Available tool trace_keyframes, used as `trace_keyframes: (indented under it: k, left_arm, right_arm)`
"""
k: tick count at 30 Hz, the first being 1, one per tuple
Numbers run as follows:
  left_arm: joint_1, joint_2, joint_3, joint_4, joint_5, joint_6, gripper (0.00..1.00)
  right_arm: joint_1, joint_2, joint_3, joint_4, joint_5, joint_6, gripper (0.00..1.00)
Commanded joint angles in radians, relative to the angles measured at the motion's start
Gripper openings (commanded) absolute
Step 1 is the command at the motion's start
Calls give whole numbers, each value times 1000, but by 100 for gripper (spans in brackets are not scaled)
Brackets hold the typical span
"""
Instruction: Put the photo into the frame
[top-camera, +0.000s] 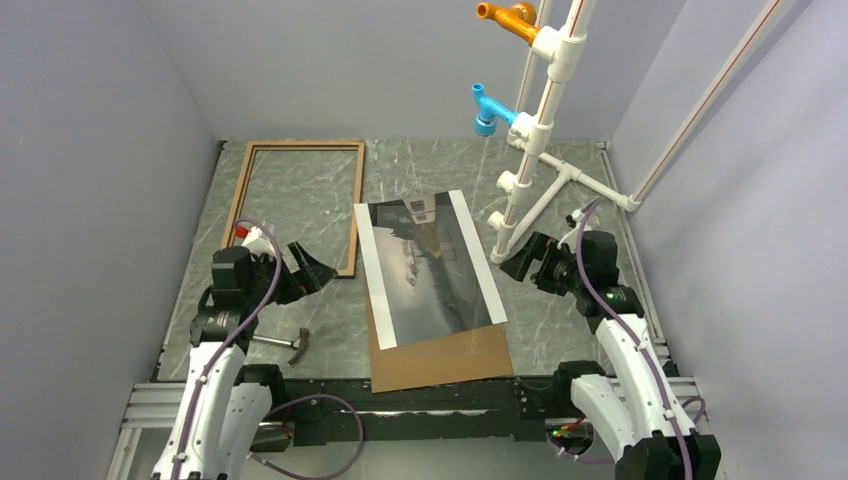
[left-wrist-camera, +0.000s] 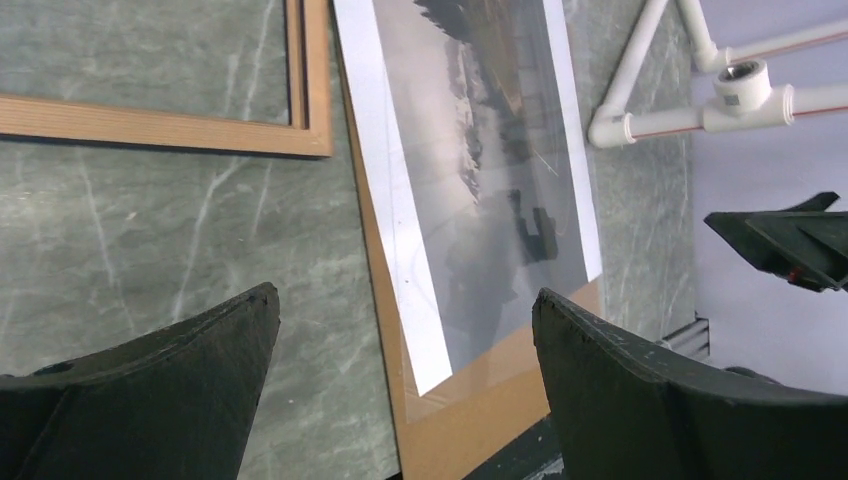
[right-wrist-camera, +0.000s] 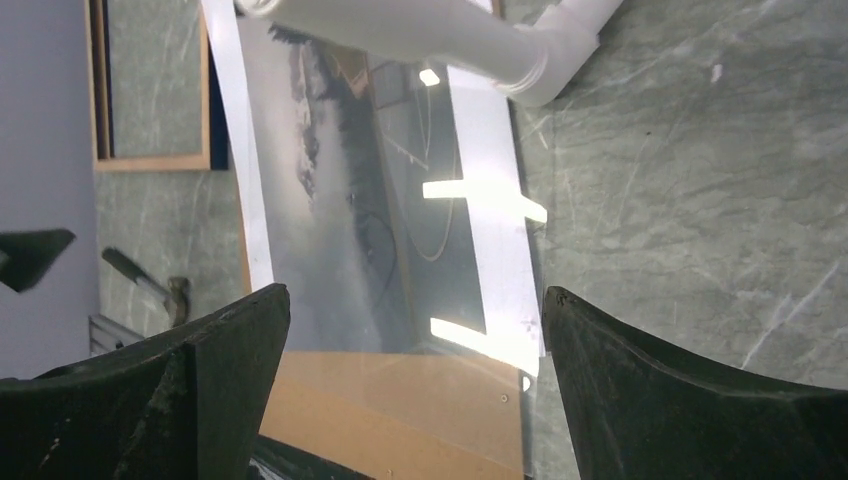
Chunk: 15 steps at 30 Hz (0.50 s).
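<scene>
hanging wide apart and gripping nothing, both pairs of jaws are hovering over the marbled table (top-camera: 570, 320). the left gripper (top-camera: 312, 268) is sitting between the frame (top-camera: 303, 146) and the photo (top-camera: 430, 265); the right gripper (top-camera: 520, 262) is poised just beside the photo's other edge. nothing is looking done yet: the photo, a glossy grey landscape with white side bands, is lying face up on a flat brown backing board (top-camera: 450, 362), catching glare, while the frame, thin wooden rails, is lying empty beside it. lifting and seating the print is remaining.

Bright, even overhead light; white glare patches on the glossy photo (right-wrist-camera: 370, 190); shadows soft
</scene>
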Motion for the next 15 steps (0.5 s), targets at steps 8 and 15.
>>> trace_keyframes:
  k: [8,15]
  left_arm:
    - [-274,169,305,-131,-210,-38,99]
    - [-380,275,439,-137,-337,-122,99]
  right_arm:
    - [370,-12,24,-10,175,12,100]
    - [613,-35,-25,65,337,56,100]
